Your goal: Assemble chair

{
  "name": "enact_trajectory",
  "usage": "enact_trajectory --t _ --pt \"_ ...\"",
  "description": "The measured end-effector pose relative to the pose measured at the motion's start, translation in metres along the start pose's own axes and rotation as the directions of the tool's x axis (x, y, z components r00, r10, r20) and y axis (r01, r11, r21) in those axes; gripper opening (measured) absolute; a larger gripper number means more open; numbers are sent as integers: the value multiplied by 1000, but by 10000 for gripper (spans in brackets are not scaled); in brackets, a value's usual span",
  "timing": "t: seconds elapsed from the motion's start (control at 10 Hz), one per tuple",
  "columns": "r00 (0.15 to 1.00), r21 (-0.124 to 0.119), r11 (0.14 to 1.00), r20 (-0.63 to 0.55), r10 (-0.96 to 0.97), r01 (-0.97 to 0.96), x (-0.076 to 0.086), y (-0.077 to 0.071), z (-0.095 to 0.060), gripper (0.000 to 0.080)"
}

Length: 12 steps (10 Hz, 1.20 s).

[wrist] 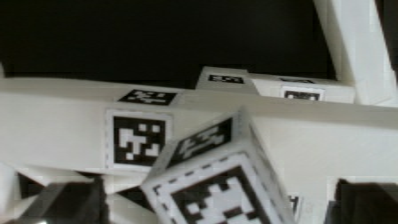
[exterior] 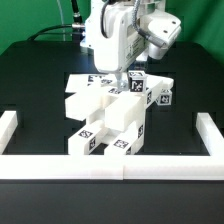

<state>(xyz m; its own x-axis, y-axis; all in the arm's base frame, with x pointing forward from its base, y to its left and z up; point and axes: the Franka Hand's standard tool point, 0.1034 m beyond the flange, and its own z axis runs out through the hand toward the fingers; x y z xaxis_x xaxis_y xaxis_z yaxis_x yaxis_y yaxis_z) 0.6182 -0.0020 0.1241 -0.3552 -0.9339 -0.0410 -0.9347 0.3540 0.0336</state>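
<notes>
exterior view.
- arm [exterior: 115, 35] hangs in from the top centre, with the gripper [exterior: 122, 86] pointing straight down over the chair [exterior: 108, 118].
- the chair is a tight cluster of white blocky parts at the centre of the black counter [exterior: 35, 95]. it sits inside the white rail [exterior: 110, 167] that edges the front and both sides, right up to the front of it.
- the tall block [exterior: 128, 112] stands in the middle of the cluster, directly under the gripper. the tips are at or just above its top; cannot tell from here whether they touch.
- side pieces [exterior: 160, 97] with tags lie on the exterior view's right of the cluster, close against it.
- low pieces [exterior: 88, 142] with tags sit at the front, right up against the rail.
- jaw spacing cannot be read in this view.

wrist view.
- both fingers [wrist: 68, 198] show as dark shapes at the frame edge, standing wide apart.
- between them is a tilted part [wrist: 214, 185] of the chair with a large tag. a gap shows on either side of it, so the gripper is spread and clamps nothing.
- just beyond the tilted part is a white face [wrist: 139, 138] with an upright tag.
- a flat top surface behind that carries one smaller tag, with three more on low pieces beyond, all blurred.
- black counter fills the far background.
- a white bar [wrist: 356, 50] slants across one corner; cannot tell whether it is rail or chair.
</notes>
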Motion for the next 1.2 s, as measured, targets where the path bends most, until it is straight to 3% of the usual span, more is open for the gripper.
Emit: enact_trajectory --t 0.6,0.9,1.2 --pt "883 1 883 0 -469 469 -1 -1 0 649" --pt "779 0 779 0 -627 627 0 -1 0 649" --pt "615 -2 615 -1 -789 789 0 0 1 649"
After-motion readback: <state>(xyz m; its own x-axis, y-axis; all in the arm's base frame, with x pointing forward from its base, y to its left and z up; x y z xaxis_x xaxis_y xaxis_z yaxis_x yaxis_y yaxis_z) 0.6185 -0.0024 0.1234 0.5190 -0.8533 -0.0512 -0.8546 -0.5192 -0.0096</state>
